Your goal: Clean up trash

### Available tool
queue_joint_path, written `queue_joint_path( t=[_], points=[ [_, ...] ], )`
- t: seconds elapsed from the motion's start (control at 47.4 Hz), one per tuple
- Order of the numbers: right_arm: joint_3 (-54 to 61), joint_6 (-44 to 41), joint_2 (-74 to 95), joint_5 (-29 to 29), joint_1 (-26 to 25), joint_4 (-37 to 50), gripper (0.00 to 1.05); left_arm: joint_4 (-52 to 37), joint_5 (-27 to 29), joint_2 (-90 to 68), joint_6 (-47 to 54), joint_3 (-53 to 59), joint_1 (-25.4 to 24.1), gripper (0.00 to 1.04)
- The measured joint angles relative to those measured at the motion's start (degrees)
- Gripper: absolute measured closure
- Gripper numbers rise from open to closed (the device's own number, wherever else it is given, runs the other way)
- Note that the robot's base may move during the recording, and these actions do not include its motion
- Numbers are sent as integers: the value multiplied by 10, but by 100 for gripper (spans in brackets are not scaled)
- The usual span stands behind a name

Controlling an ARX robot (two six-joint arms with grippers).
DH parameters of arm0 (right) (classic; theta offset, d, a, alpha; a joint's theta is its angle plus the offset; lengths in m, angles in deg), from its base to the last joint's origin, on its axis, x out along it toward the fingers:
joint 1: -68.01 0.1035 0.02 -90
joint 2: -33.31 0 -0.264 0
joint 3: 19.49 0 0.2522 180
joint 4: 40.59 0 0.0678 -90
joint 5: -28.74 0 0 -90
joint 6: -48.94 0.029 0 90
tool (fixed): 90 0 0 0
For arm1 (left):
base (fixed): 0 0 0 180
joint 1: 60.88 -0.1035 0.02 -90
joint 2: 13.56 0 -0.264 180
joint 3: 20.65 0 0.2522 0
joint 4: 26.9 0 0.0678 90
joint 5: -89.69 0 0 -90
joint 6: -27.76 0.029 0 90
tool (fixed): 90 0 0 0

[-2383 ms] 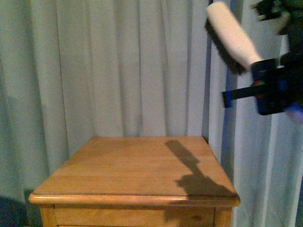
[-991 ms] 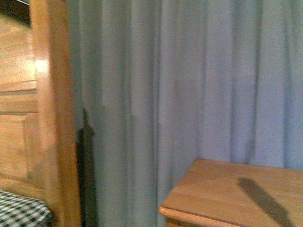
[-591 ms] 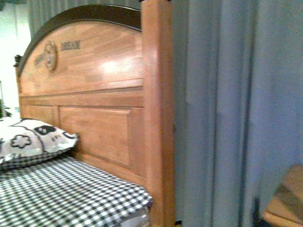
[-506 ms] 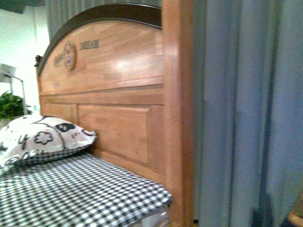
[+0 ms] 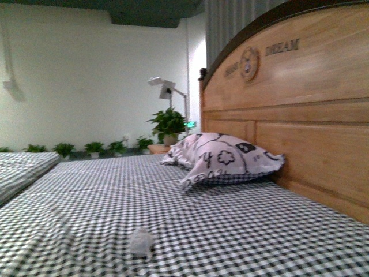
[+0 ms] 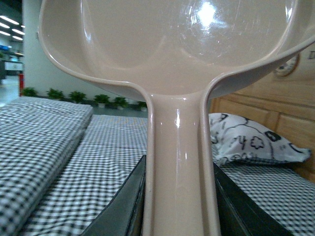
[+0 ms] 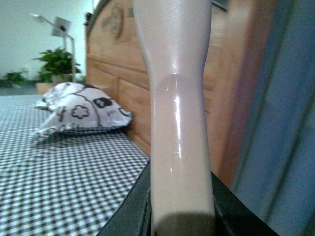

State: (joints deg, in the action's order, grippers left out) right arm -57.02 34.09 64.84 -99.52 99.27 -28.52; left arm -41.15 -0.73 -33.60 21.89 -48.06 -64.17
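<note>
Though only front shows trash [image 5: 140,241], left jaws clamp dustpan [image 6: 178,78], right jaws a handle [image 7: 178,123].

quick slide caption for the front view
Crumpled white trash wad lies on the checkered bed, nearer than the patterned pillow.

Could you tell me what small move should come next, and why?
Probably lower the dustpan in the left gripper onto the sheet beside the paper wad. The wad lies loose on the sheet, the dustpan is held clear of it, and the right gripper grips a pale handle.
</note>
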Motion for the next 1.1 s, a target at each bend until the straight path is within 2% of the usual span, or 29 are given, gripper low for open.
queue_joint_path(
  t=[0.169, 0.232, 0.316, 0.359, 0.401, 0.548, 0.591, 0.801, 1.097],
  points=[
    [0, -2, 6, 12, 4, 0, 85, 0, 9, 2, -1, 0, -2, 77],
    [0, -2, 5, -1, 2, 0, 85, 5, 2, 0, 0, 0, -2, 77],
    [0, -2, 4, -1, 2, 0, 85, 219, -31, -54, 55, -87, -27, 77],
    [0, -2, 4, 0, 2, 0, 85, 277, -57, -94, 80, -115, -46, 77],
    [0, -2, 2, 0, 2, 0, 85, 293, -77, -125, 106, -126, -57, 77],
    [0, -2, -1, 1, 2, 0, 85, 285, -182, -292, 264, -179, -97, 77],
    [0, -2, -1, 1, 2, 0, 85, 296, -196, -323, 296, -200, -99, 77],
    [0, -2, -1, 1, 2, 0, 85, 357, -236, -447, 442, -266, -83, 77],
    [0, -2, -1, 1, 2, 0, 85, 360, -251, -523, 488, -280, -52, 77]
  ],
)
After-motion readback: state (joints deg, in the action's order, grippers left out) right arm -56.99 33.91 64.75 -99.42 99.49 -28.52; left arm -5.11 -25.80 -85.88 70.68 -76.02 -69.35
